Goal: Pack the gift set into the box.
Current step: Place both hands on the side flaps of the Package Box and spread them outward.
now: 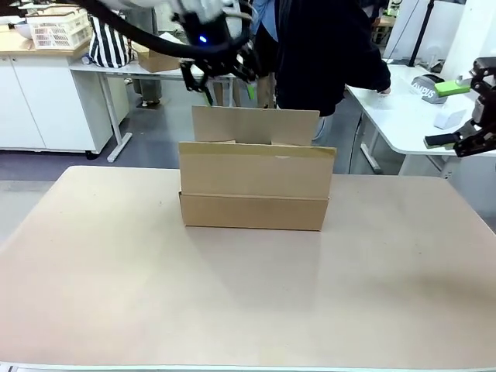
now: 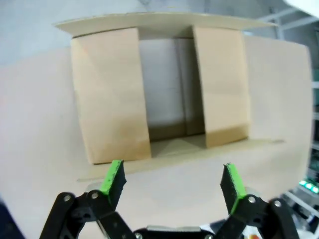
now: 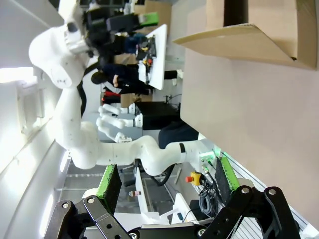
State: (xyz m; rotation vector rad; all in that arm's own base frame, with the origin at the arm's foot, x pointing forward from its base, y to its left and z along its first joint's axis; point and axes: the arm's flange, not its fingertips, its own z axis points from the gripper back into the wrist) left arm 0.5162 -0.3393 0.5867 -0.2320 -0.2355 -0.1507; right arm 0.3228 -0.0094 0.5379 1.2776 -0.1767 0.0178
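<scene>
plain brown rectangular cardboard box, flaps open | left gripper above it, jaws apart | right gripper aside, jaws apart

Box plain brown; table beige; left hand black, pads green.

Straight ahead of the left gripper, two flaps lean over the box from either side, leaving a middle gap open between them. A person stands close beside the gripper. Beyond the box lies grey floor.
</scene>
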